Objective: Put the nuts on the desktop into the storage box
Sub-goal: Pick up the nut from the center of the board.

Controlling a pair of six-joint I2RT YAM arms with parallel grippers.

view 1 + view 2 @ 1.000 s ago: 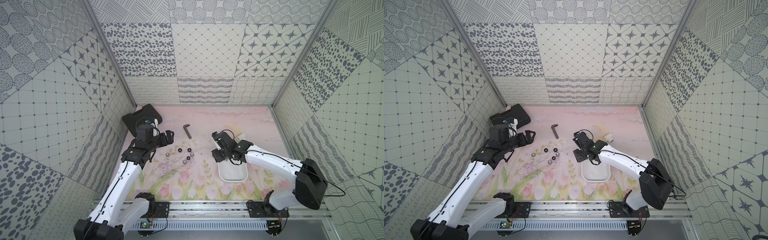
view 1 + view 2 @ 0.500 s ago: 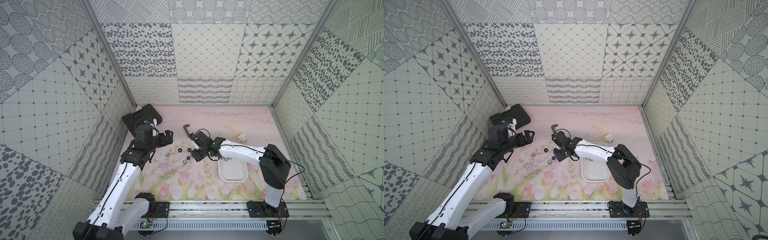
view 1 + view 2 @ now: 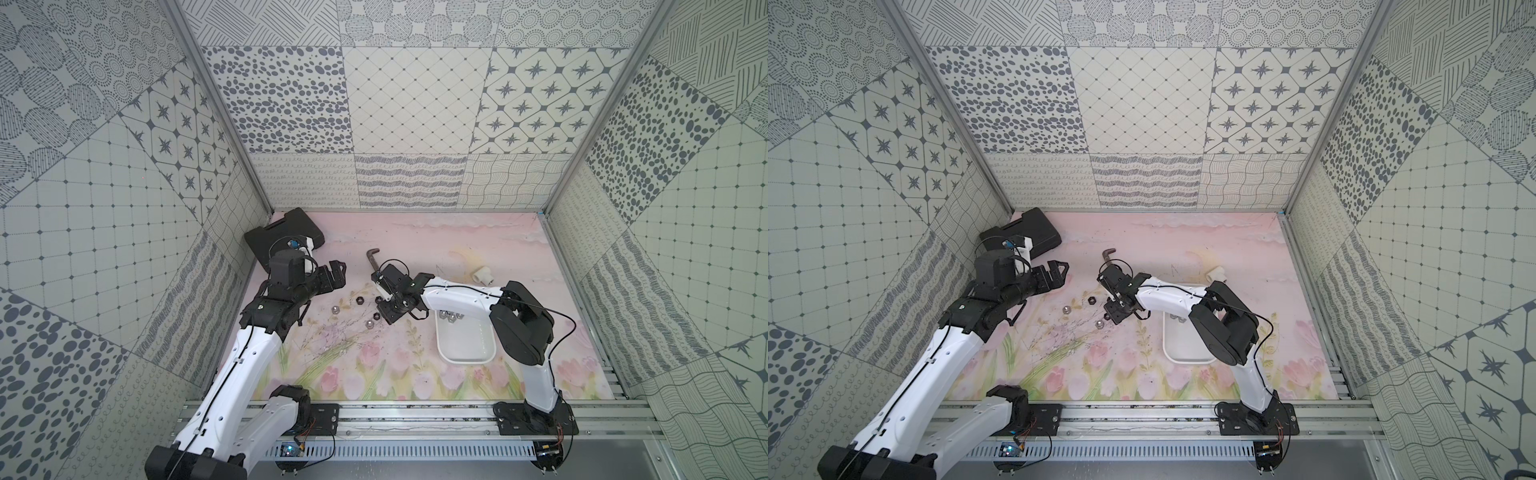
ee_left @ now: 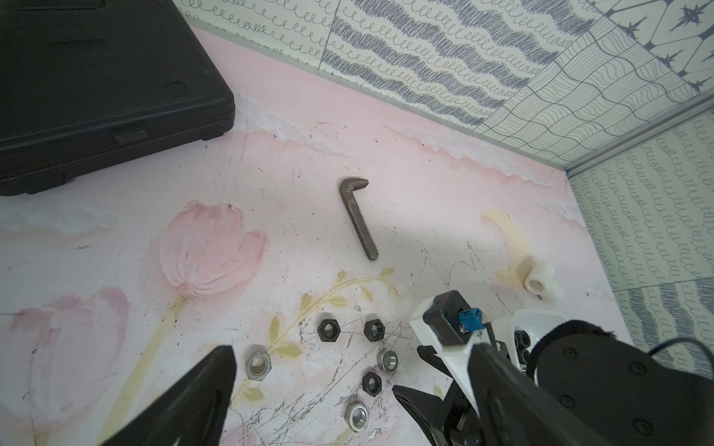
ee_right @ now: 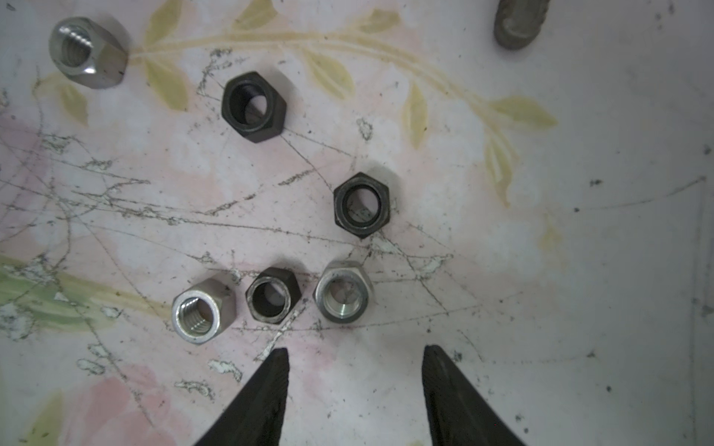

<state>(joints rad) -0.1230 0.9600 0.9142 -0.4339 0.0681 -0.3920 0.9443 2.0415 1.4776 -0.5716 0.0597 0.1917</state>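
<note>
Several nuts, black [image 5: 362, 204] and silver [image 5: 344, 291], lie loose on the scuffed pink desktop [image 3: 436, 241], left of the white storage box [image 3: 465, 360]. In both top views they show as a small cluster [image 3: 367, 324] [image 3: 1066, 309]. My right gripper [image 5: 355, 349] hovers open and empty just short of that cluster, reaching in from the box side [image 3: 384, 301] [image 3: 1111, 299]. Some nuts [image 3: 451, 317] lie in the box's far end. My left gripper [image 3: 338, 274] [image 3: 1061, 272] hangs open and empty above the desktop left of the nuts [image 4: 330, 331], its own jaws [image 4: 352, 349] spread wide.
A dark L-shaped toothed metal tool [image 3: 373, 259] [image 4: 357, 216] lies just behind the nuts. A white pipe elbow [image 3: 482, 275] [image 4: 539, 284] sits behind the box. A black tool case [image 3: 284, 237] [image 4: 96, 89] fills the far left corner. Patterned walls enclose three sides.
My right gripper has swung left from above the storage box to the loose nuts, staying open. The left arm has hardly moved.
</note>
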